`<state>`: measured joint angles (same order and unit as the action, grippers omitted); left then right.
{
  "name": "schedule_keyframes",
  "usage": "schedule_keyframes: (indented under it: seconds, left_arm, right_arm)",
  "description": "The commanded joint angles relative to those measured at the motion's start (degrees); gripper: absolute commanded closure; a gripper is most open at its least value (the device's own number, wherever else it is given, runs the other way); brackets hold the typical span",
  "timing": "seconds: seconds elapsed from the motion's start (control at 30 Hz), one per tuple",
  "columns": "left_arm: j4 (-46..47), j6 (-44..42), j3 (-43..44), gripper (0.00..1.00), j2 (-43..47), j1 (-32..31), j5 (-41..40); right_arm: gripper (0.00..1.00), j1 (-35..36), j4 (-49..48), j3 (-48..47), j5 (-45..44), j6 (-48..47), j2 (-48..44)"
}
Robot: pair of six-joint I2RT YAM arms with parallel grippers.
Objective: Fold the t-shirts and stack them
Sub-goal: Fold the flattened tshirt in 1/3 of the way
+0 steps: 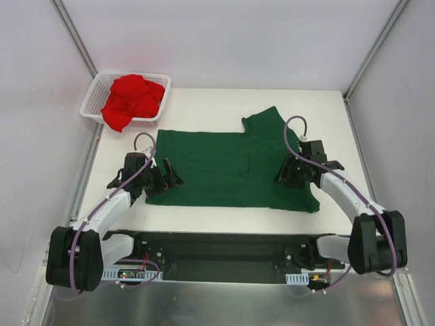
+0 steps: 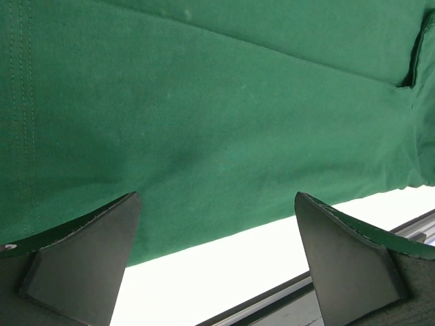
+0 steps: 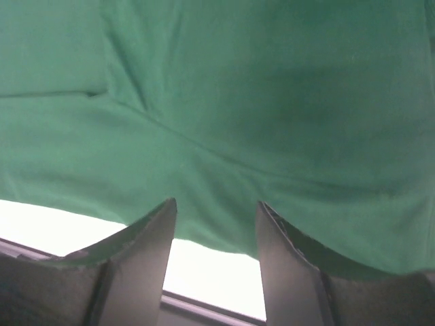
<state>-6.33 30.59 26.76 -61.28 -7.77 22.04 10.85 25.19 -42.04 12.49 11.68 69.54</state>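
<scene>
The dark green t-shirt [image 1: 224,166] lies spread flat on the middle of the white table, with one sleeve pointing to the back right. The bright red t-shirt [image 1: 132,98] is a crumpled heap in the white mesh basket [image 1: 88,107] at the back left. My left gripper [image 1: 170,178] is low at the green shirt's left edge, its jaws wide open and empty. In the left wrist view the gripper [image 2: 217,198] points at the shirt's [image 2: 204,102] near edge. My right gripper [image 1: 284,175] is low over the shirt's right side. Its jaws [image 3: 215,204] stand apart over the cloth [image 3: 272,102] and hold nothing.
Bare white table [image 1: 204,109] shows behind the green shirt and in a strip along its near edge [image 2: 204,278]. White walls with metal posts enclose the table on the left, back and right. The dark base rail [image 1: 224,248] runs along the near edge.
</scene>
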Motion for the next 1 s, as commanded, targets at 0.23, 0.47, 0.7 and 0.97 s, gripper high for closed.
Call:
schedule_keyframes:
  seconds: [0.23, 0.47, 0.7, 0.97]
  left_arm:
    - [6.0, -0.6, -0.2, 0.03, -5.2, 0.6, -0.5]
    - [6.2, 1.6, -0.5, 0.03, -8.6, 0.6, 1.3]
    - [6.2, 4.2, -4.5, 0.03, -5.5, 0.7, 2.4]
    - [0.7, 4.6, -5.8, 0.03, 0.6, 0.7, 2.8]
  right_arm:
    - [0.47, 0.0, -9.3, -0.3, 2.1, 0.2, 13.7]
    - [0.48, 0.0, -8.1, 1.1, 4.1, 0.8, 13.1]
    - [0.48, 0.0, -5.5, 4.2, 5.8, 1.8, 8.7]
    - [0.47, 0.0, -0.8, 6.6, 5.0, 1.8, 1.8]
